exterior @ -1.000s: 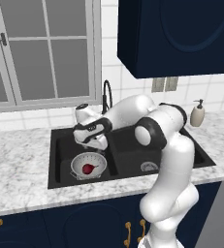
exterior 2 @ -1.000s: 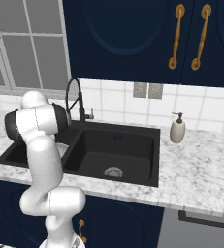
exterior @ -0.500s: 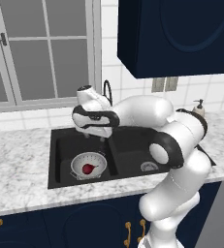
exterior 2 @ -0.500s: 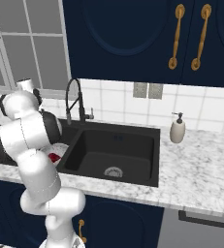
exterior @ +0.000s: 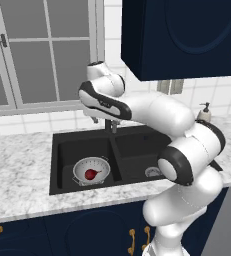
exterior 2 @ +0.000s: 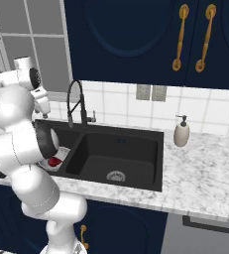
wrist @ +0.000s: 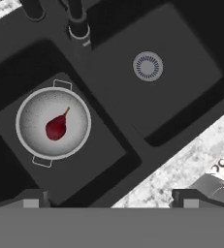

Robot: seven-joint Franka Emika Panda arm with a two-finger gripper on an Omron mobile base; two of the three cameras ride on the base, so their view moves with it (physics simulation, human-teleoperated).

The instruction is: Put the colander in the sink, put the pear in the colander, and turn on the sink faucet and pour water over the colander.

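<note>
Gripper (wrist: pixel 108 203) empty, jaws spread wide, raised well above the sink (wrist: pixel 181 116); colander (wrist: pixel 53 123) sits in the basin below and to the left of the hand in hand view, pear (wrist: pixel 56 127) lying inside it, no water seen. Remaining item is the sink faucet (exterior 2: pixel 77 103), near the hand at approx. the same height. Judged rigid metal w/ a small, prob. light-moving side lever (exterior 2: pixel 91 118): nudge it w/ one fingertip, not the springy coiled neck, which looks slick and likely to flex.
</note>
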